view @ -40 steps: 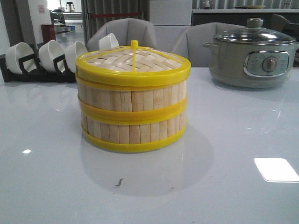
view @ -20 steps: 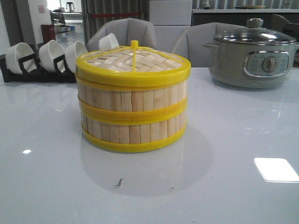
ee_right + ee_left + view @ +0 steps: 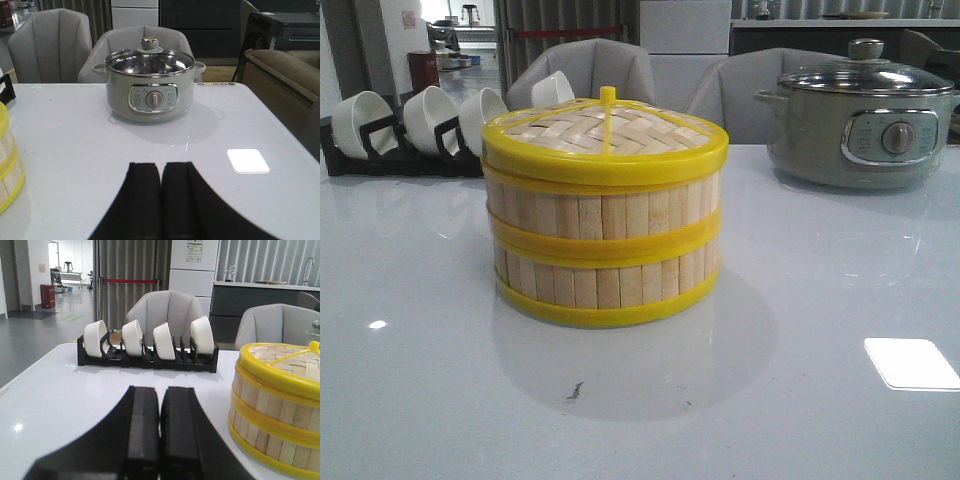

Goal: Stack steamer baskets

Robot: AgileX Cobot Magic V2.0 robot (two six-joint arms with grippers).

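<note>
Steamer baskets [image 3: 605, 250] stacked, lid [image 3: 605, 130] on; left pincer [image 3: 159, 437], right pincer [image 3: 161, 200] closed, empty.

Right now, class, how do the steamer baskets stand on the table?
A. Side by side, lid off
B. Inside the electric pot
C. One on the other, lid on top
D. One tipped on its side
C: the steamer baskets form one upright stack, two tiers with the lid on top, apart from the electric pot.

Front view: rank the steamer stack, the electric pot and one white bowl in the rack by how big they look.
1. Steamer stack, though it sits nearest the camera.
2. Electric pot.
3. White bowl, clearly smallest, but also farthest back.
</note>
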